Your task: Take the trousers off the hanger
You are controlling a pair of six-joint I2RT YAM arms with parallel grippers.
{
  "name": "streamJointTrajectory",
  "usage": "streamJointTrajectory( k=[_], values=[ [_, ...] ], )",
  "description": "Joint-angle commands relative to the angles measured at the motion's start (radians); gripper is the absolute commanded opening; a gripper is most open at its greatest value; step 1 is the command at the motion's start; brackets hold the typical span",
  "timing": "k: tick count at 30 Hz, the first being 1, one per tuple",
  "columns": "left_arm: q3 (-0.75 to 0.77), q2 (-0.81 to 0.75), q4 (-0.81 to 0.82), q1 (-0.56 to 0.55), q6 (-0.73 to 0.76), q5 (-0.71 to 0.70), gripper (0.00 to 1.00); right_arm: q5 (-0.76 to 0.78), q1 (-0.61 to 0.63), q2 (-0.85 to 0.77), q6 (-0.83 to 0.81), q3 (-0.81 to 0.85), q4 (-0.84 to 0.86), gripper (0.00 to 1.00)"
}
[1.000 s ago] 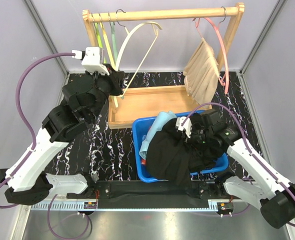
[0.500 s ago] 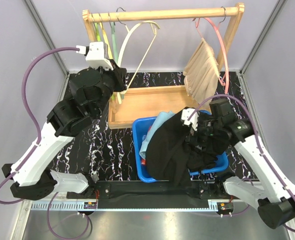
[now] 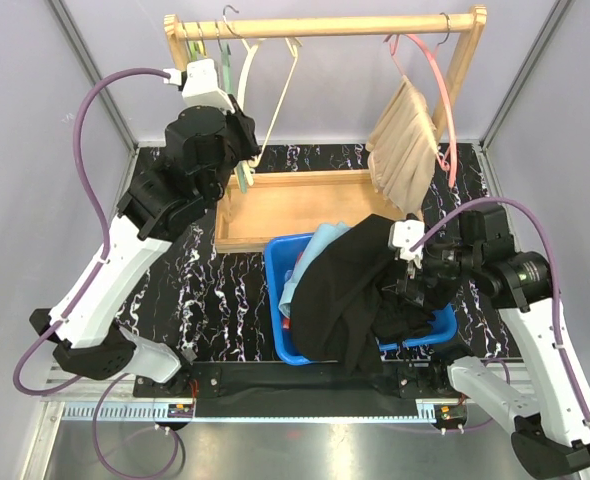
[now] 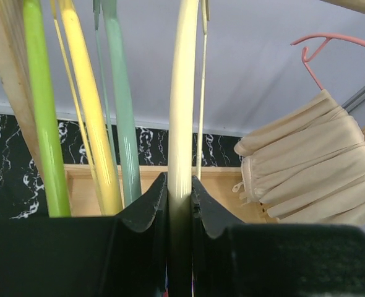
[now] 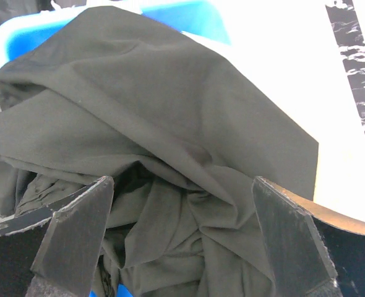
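An empty cream hanger (image 3: 278,95) hangs from the wooden rail (image 3: 345,27), and my left gripper (image 3: 241,165) is shut on its lower arm; in the left wrist view the hanger (image 4: 185,93) runs up from between the closed jaws of the left gripper (image 4: 179,185). Beige trousers (image 3: 403,145) hang folded on a pink hanger (image 3: 441,90) at the rail's right end. Black trousers (image 3: 340,290) lie piled in the blue bin (image 3: 280,340), spilling over its front, with light blue trousers (image 3: 315,250) beside them. My right gripper (image 3: 415,275) hovers open just above the black trousers (image 5: 170,111), with nothing between its fingers.
Green (image 4: 43,124), yellow (image 4: 86,111) and teal (image 4: 124,124) empty hangers hang at the rail's left end, close beside the cream one. The rack stands on a shallow wooden tray (image 3: 295,205) behind the bin. Grey walls close in the sides.
My right gripper opened, let go of the black trousers and lifted back to the right. My left arm moved toward the rail, bringing the cream hanger from a slant to nearly upright.
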Motion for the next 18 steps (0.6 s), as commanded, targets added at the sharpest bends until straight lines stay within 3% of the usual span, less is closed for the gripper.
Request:
streamJointTrajectory(
  k=[1,6,10,11,13,14,18],
  values=[
    [0.032,0.01,0.008,0.015,-0.073,0.037,0.0,-0.066,-0.034,-0.022,0.022,0.067,0.015,1.0],
    [-0.03,-0.016,-0.034,0.015,-0.116,0.05,0.0,-0.092,-0.071,-0.034,0.135,0.124,0.096,1.0],
    [-0.091,-0.064,-0.025,0.015,-0.142,0.064,0.01,-0.039,-0.095,-0.034,0.265,0.165,0.253,1.0],
    [-0.093,-0.07,-0.023,0.015,-0.143,0.069,0.14,-0.019,-0.098,-0.031,0.338,0.183,0.287,1.0],
    [-0.09,-0.088,-0.025,0.015,-0.146,0.09,0.3,0.068,-0.112,-0.014,0.473,0.22,0.389,1.0],
    [-0.09,-0.094,-0.023,0.015,-0.148,0.1,0.5,0.096,-0.118,-0.008,0.512,0.231,0.416,1.0],
    [-0.096,-0.134,0.01,0.015,-0.148,0.152,0.78,0.254,-0.141,0.022,0.696,0.283,0.533,1.0]
  ],
)
